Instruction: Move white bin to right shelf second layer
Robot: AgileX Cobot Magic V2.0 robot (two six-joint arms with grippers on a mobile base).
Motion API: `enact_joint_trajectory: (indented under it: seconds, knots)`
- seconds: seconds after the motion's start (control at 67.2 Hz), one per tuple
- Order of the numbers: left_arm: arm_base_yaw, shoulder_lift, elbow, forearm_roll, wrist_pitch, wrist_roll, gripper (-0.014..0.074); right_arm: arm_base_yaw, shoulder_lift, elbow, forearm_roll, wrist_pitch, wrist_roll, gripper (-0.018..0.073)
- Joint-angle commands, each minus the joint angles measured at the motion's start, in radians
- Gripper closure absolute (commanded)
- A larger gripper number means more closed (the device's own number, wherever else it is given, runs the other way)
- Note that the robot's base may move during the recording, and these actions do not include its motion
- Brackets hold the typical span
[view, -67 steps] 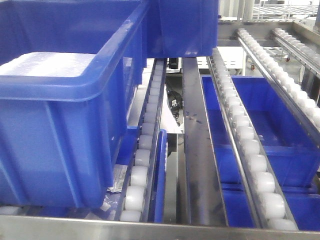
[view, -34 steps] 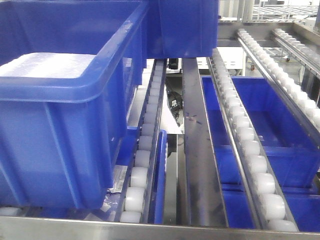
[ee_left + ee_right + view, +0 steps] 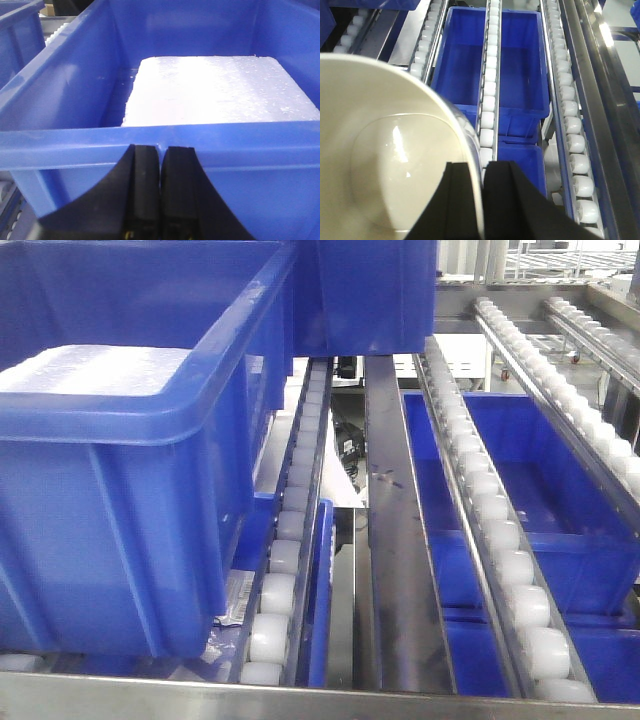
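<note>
no readable text, labels or numbers appear on anything here

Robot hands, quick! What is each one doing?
Left gripper: shut, holding nothing, next to the blue crate.
Right gripper: shut on the white bin rim.

Glossy smooth plastic white bin (image 3: 385, 165); grainy white foam slab (image 3: 220, 90); steel rails (image 3: 395, 540).

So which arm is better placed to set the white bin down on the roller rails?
Right. The right gripper pinches the white bin's rim above the roller rails; the left gripper is shut, empty, beside a blue crate.
</note>
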Motion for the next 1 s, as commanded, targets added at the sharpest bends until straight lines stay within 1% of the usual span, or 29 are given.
enact_joint_trajectory:
  seconds: [0.0,0.298,0.402,0.506,0.655,0.833,0.982]
  knots:
    - [-0.004,-0.015,0.037,0.000,-0.087,-0.003,0.0512,-0.004,0.011,-0.031,-0.009,-0.102,0.000,0.0503]
    - [-0.004,-0.015,0.037,0.000,-0.087,-0.003,0.0512,-0.004,0.016,-0.026,-0.009,-0.109,0.000,0.0503]
    - [-0.004,-0.015,0.037,0.000,-0.087,-0.003,0.0512,-0.004,0.062,-0.019,0.000,-0.113,0.000,0.0503]
    - [-0.004,-0.015,0.037,0.000,-0.087,-0.003,0.0512,-0.004,0.153,-0.019,0.011,-0.124,0.000,0.0503]
    - [-0.004,-0.015,0.037,0.000,-0.087,-0.003,0.0512,-0.004,0.322,-0.019,0.013,-0.185,0.000,0.0499]
    - [-0.004,-0.015,0.037,0.000,-0.087,-0.003,0.0512,-0.004,0.562,-0.019,0.102,-0.220,0.000,0.0499]
    - [-0.004,-0.015,0.037,0.000,-0.087,-0.003,0.0512,-0.004,0.678,-0.019,0.111,-0.239,0.000,0.0498]
